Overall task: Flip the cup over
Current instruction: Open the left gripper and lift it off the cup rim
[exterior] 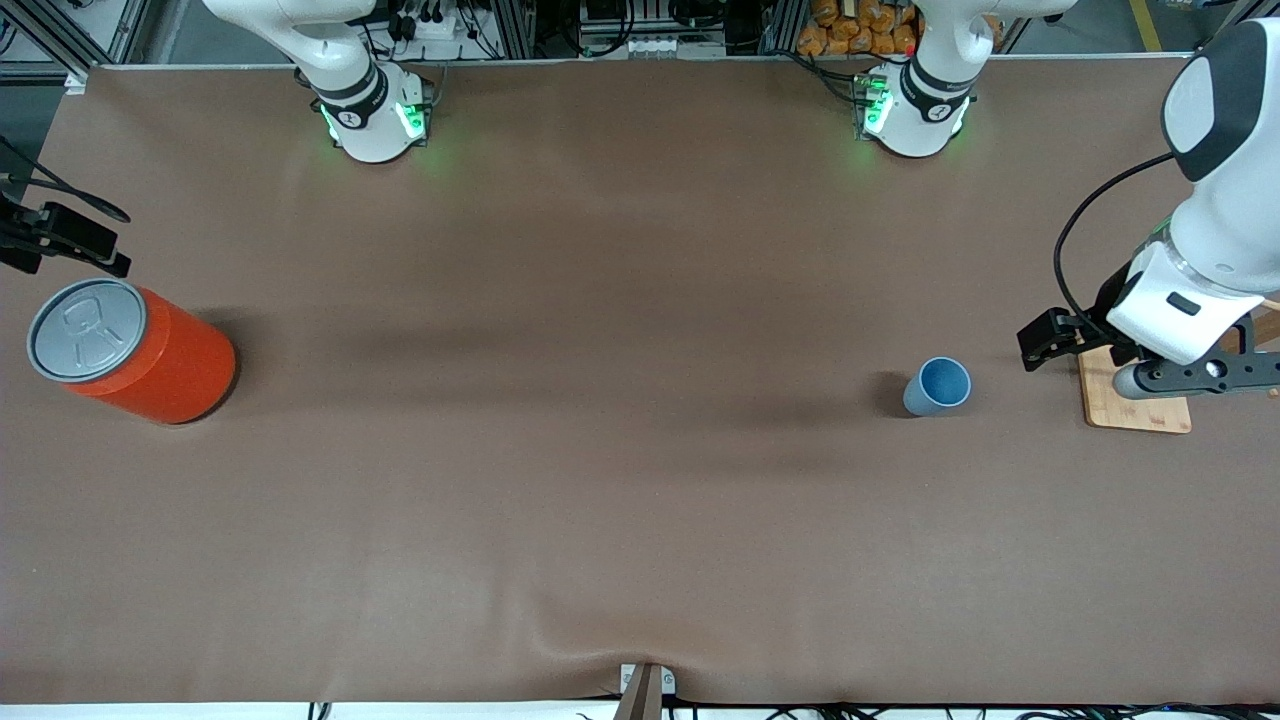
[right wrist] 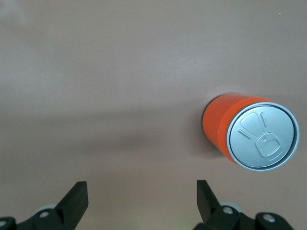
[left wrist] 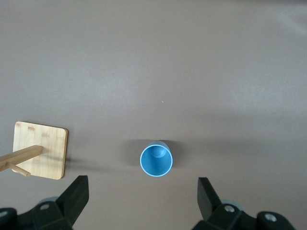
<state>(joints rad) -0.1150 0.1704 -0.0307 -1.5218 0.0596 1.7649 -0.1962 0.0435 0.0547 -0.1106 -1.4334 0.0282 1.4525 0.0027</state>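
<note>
The light-blue cup [exterior: 938, 386] stands upright on the brown table, mouth up and darker blue inside, toward the left arm's end. In the left wrist view the cup [left wrist: 156, 160] lies straight below, just ahead of the gap between the fingers. My left gripper [exterior: 1048, 342] hangs high in the air beside the cup, over the wooden stand's edge. It is open wide and empty [left wrist: 142, 184]. My right gripper [exterior: 60, 240] waits in the air at the right arm's end, open and empty [right wrist: 141, 184].
A large orange can [exterior: 130, 350] with a grey pull-tab lid stands at the right arm's end, also in the right wrist view [right wrist: 249, 134]. A small wooden stand [exterior: 1135, 400] with a peg sits beside the cup, partly under the left arm [left wrist: 41, 151].
</note>
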